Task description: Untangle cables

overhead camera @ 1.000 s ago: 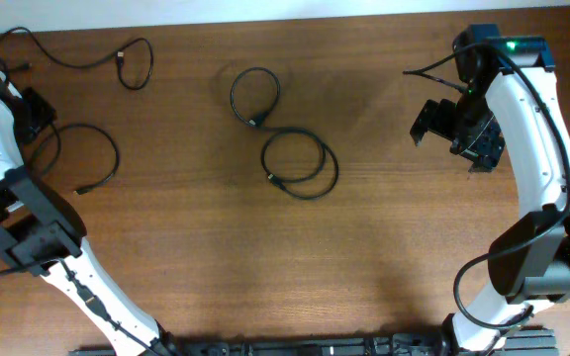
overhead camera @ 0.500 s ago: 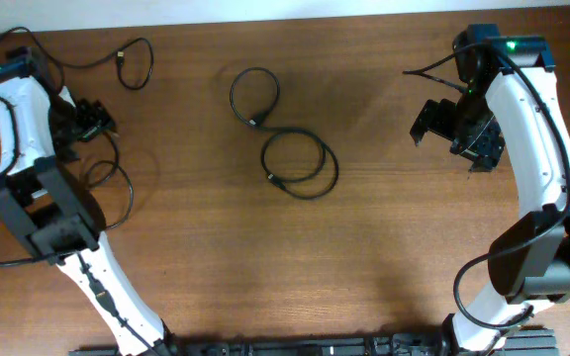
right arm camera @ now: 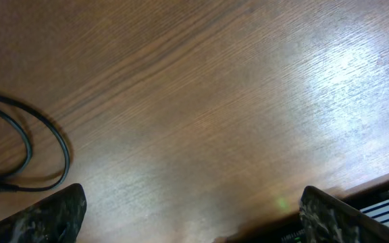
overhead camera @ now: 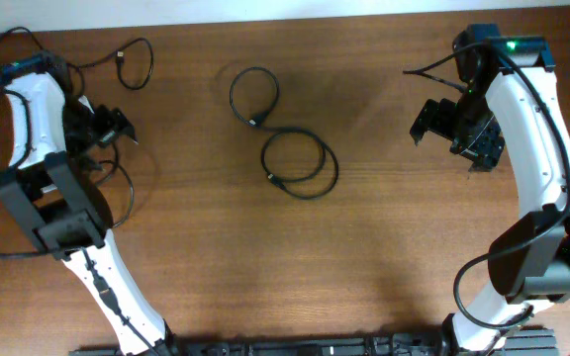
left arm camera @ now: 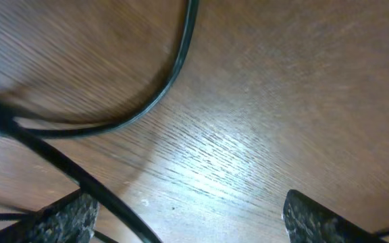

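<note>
The left arm (overhead camera: pixel 26 119) is hovering low over the cables at the left end of the worktop (overhead camera: pixel 196 257), its jaws spread wide and holding nothing. In the wrist view one cord (left arm camera: pixel 178 62) is curving across ahead of them, while a second, blurred cord (left arm camera: pixel 58 160) is running right past one fingertip (left arm camera: pixel 66 214). That is where the risk is sitting: closing here could be catching both strands, or only nipping the nearer one, and a pull would then be dragging the neighbouring loop (overhead camera: pixel 132 193) along and tightening the tangle instead of freeing it. The arm's own thicker wiring is lying close by and could be snagging too. The right arm (overhead camera: pixel 527 119) is hanging over bare wood, jaws equally wide and empty, well apart from the linked pair of loops (overhead camera: pixel 233 97) lying mid-worktop.
</note>
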Robot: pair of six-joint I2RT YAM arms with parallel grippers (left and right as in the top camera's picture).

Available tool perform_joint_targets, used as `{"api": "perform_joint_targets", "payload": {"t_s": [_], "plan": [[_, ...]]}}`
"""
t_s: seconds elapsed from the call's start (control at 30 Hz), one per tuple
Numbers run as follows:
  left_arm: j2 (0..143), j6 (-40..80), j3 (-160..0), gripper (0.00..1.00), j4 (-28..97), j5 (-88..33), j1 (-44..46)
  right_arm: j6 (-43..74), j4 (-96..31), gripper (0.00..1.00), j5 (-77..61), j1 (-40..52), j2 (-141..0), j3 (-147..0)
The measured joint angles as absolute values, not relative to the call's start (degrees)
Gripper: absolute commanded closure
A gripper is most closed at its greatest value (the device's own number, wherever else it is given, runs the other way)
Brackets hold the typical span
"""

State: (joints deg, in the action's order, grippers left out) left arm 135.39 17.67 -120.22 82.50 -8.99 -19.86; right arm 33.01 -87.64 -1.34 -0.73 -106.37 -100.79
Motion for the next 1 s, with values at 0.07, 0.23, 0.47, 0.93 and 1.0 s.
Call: {"api": "perform_joint_targets", "payload": {"t_s": [0.07,0.23,0.47,0.93,1.0], "plan": [[135.4,19.8,-116.1,0.54,77.5,-9.0,-19.8,33.0,-87.6,0.02,-1.3,-0.7,-106.4,-100.8],[135.5,21.0,-115.7,1.00,71.9,-7.8,-20.0,33.0,-87.6,0.02,-1.3,-0.7,-106.4,-100.8],[135.5,16.4,-117.0,1.00,66.7,0.0,-20.7,33.0,-87.6,0.02,-1.3,-0.7,-106.4,-100.8],[136.6,11.3,-116.0,0.82,52.6,9.0,-20.8,33.0,-87.6,0.02,-1.3,-0.7,-106.4,-100.8],[139.4,11.1,-115.9,0.61,52.6,7.9,-20.8,33.0,-87.6,0.02,-1.3,-0.7,-106.4,-100.8]]}}
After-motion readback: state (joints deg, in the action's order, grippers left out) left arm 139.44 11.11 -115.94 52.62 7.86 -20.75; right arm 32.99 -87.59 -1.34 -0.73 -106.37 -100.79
